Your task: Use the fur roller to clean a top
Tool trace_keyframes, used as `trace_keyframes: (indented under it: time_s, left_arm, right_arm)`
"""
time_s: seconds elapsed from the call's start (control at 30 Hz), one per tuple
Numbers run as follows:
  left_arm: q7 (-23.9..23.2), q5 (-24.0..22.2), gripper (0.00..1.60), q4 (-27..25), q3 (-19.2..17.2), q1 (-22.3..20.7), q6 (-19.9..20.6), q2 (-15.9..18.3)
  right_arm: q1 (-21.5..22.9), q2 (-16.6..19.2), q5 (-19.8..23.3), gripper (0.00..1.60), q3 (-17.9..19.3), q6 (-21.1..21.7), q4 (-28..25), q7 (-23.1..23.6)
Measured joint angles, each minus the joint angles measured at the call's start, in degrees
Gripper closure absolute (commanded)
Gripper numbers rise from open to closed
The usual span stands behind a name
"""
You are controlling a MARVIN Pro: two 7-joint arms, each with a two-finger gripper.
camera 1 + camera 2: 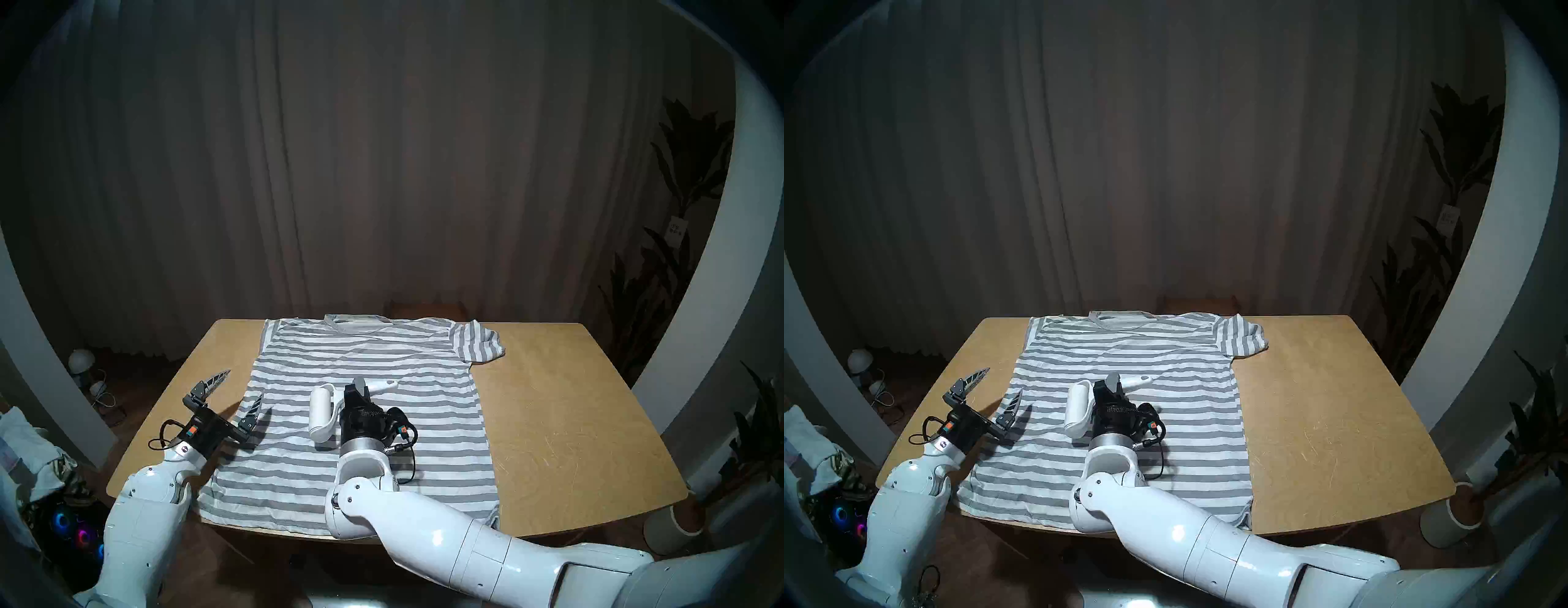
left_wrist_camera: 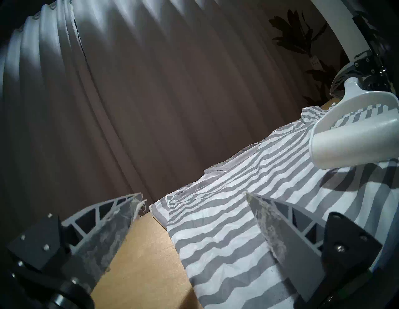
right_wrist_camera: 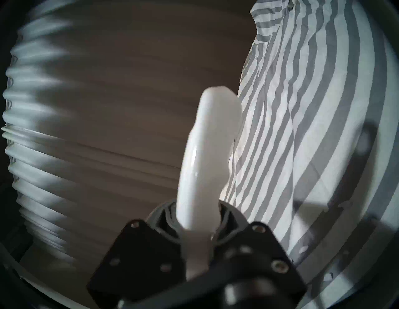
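Note:
The top (image 1: 424, 458) (image 1: 1187, 458), a grey-and-white striped T-shirt, lies spread flat on the table with its collar at the far edge. The white fur roller (image 1: 321, 409) (image 1: 1078, 405) sits over the shirt's middle, its cylinder at the left end. My right gripper (image 1: 360, 384) (image 1: 1114, 380) is shut on the roller's handle (image 3: 207, 151). My left gripper (image 1: 244, 385) (image 1: 1003, 381) (image 2: 194, 194) hangs open and empty over the shirt's left edge (image 2: 216, 226). The left wrist view shows the roller (image 2: 354, 140) just above the cloth.
The wooden table (image 1: 551, 424) has bare surface on both sides of the shirt. A dark curtain hangs behind. A potted plant (image 1: 679, 526) stands at the right corner. A small lamp (image 1: 80, 361) and a heap of cloths (image 1: 25, 446) are on the floor at left.

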Motion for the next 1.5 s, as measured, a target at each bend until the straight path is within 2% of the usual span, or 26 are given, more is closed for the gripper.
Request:
trace_keyframes:
  time_s: [0.53, 1.03, 1.27, 1.5]
  left_arm:
    - [-0.8, 3.0, 0.0, 1.0, 0.5, -0.6, -1.5, 0.7]
    - [1.1, 7.9, 0.0, 2.0, 0.8, -1.6, -1.8, 0.8]
    - [2.2, 11.6, 0.0, 2.4, 1.6, -2.1, -0.5, 1.0]
    - [4.5, 13.1, 0.0, 2.8, 1.7, -2.8, 1.0, 0.8]
  right_arm:
    - [0.1, -0.2, -0.4, 1.6, 0.6, 0.0, 2.5, -0.2]
    - [0.2, -0.5, -0.6, 1.6, 0.5, 0.0, 4.1, -0.3]
    - [0.3, -0.7, -0.8, 1.6, 0.6, 0.0, 4.4, -0.3]
    - [0.3, -0.8, -0.9, 1.6, 0.7, 0.0, 4.5, -0.3]
